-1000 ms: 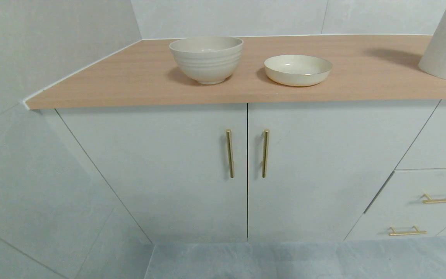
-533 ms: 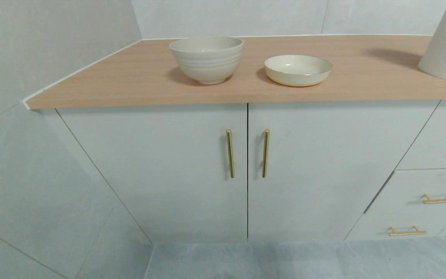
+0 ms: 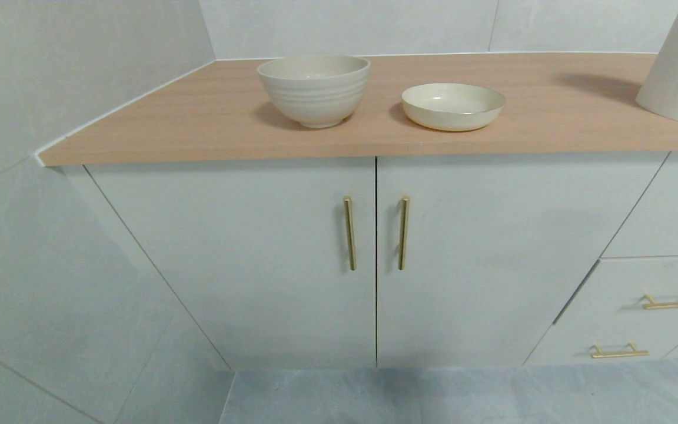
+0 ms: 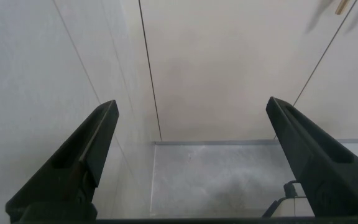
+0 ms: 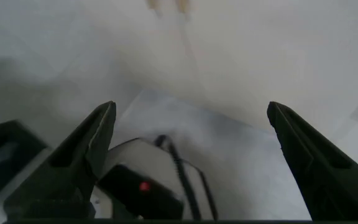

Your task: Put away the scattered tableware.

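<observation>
Hanging low, spread and empty, left end effector and right end effector could clip the front edge of the surface on the way up, jolting bowl or dish.

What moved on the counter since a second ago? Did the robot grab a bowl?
Nothing visibly changed. The deep bowl and the shallow dish sit apart on the wooden counter in the same spots, and the cabinet doors below are shut as before. The left gripper and right gripper are open and hold nothing.
</observation>
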Motion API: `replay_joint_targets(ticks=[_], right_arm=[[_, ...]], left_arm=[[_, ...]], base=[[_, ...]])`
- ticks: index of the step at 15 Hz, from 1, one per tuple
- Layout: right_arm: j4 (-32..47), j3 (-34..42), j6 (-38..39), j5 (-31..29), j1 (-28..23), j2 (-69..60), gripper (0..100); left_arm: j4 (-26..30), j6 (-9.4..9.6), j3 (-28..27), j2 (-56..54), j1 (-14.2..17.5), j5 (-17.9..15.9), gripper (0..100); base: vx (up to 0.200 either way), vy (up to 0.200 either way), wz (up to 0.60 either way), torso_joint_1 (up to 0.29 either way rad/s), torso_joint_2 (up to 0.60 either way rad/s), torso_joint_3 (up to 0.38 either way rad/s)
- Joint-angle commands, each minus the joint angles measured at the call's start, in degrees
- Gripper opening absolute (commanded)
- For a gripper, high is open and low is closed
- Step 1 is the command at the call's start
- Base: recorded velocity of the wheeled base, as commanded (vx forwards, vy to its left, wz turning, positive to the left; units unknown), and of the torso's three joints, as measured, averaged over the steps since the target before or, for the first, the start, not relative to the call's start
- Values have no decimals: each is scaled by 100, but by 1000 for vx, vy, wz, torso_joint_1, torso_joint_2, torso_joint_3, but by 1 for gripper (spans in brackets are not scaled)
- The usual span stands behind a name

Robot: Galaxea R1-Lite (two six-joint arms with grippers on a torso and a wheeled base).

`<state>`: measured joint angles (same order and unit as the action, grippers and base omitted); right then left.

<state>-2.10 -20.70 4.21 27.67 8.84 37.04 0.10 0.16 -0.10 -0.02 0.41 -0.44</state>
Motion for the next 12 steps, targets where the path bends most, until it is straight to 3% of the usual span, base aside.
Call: replay_joint_targets(ticks=[1,3,4,8,12], right_arm=[[-1144,-927,-43,54,1006,2818,100],[-2242,-1490,-34,28,1393,3890,100],[-2436,-1762,-34,1,1603,4154,100],[-2453,-2746,-25,1,1937,4919,100],[-2568,-2913,326,-16,2192,5358,100]], left_arm=[[-1,2,1,2,2,0,100],[-1,2,1,2,2,0,100],[-1,2,10,2,2,0,100],[-1,2,1,2,2,0,100],[-1,2,1,2,2,0,100]], base=[[0,0,0,0,0,0],[0,0,0,0,0,0],[0,0,0,0,0,0],[0,0,0,0,0,0],[0,0,0,0,0,0]])
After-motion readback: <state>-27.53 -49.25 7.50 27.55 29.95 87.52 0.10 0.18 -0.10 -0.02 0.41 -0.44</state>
